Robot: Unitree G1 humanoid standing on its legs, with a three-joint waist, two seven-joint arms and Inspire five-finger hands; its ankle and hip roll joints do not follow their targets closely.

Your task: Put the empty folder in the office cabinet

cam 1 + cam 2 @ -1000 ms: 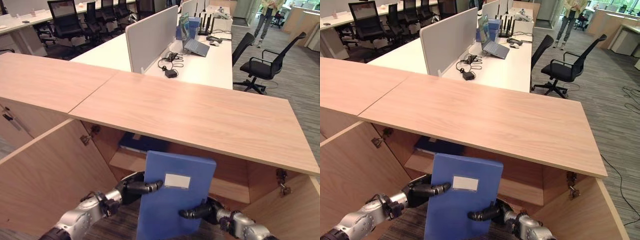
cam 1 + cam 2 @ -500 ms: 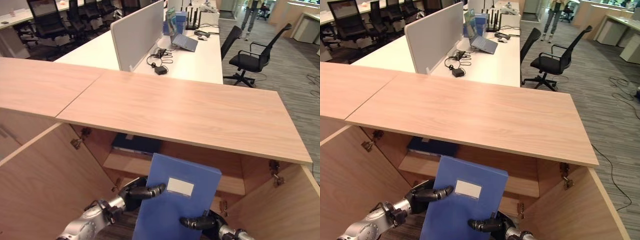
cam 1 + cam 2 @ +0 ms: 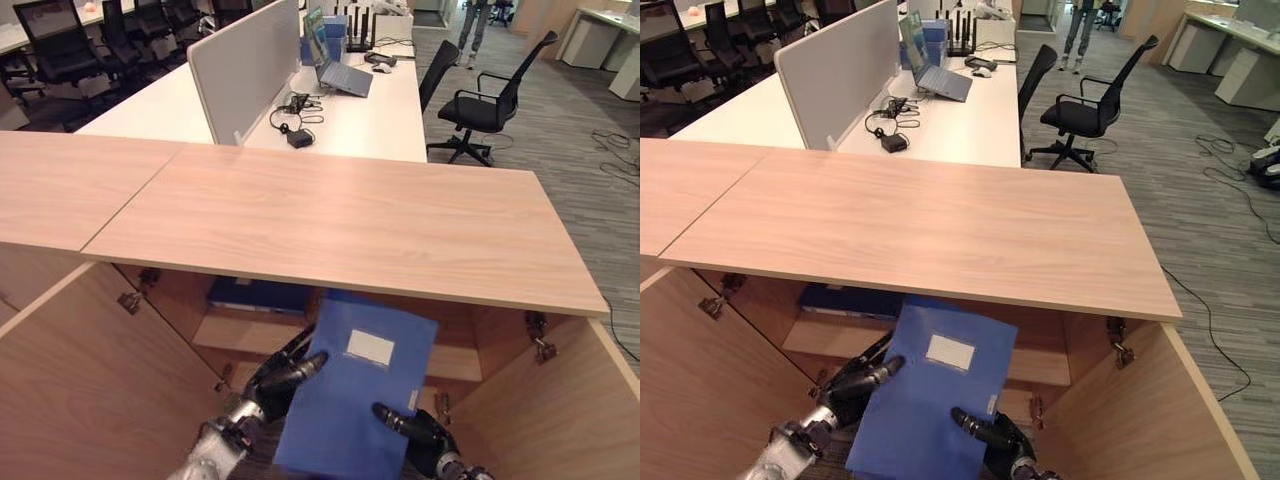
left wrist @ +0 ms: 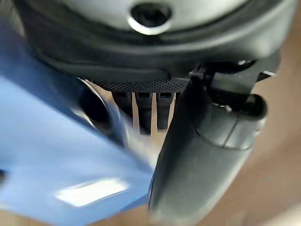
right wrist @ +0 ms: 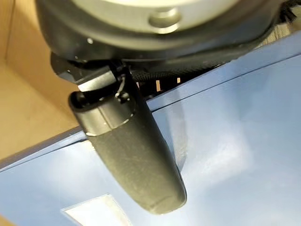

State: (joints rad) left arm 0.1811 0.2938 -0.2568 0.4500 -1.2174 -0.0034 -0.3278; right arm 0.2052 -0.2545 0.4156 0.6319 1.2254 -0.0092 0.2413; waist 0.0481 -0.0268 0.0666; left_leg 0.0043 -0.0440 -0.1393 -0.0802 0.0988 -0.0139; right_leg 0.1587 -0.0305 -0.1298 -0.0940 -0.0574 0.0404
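Folder: a flat blue plastic box folder with a white front label (image 3: 355, 405) is held tilted in front of the open cabinet, its top edge reaching into the opening under the worktop, not yet resting on any shelf.
Handling: it looks rigid and smooth-skinned, and being empty it is likely light; the glossy cover may slide under a loose pinch, so a hold on both long edges, thumbs on the face, suits it best.
Left hand: the dark left hand (image 3: 283, 375) is opening and letting go of the folder's left edge.
Right hand: the dark right hand (image 3: 415, 433) grips the lower right edge, thumb pressed flat on the cover, as the right wrist view shows (image 5: 131, 146).
Cabinet: a light wood-grain office cabinet (image 3: 340, 220) with a long flat top, both doors swung open, left door (image 3: 90, 370) and right door (image 3: 545, 410).
Shelf: 1 inner wooden shelf (image 3: 245, 330) carries a dark blue folder lying flat (image 3: 258, 294), just beside the incoming folder's top corner.
Risk: that corner could catch on the worktop's front edge.
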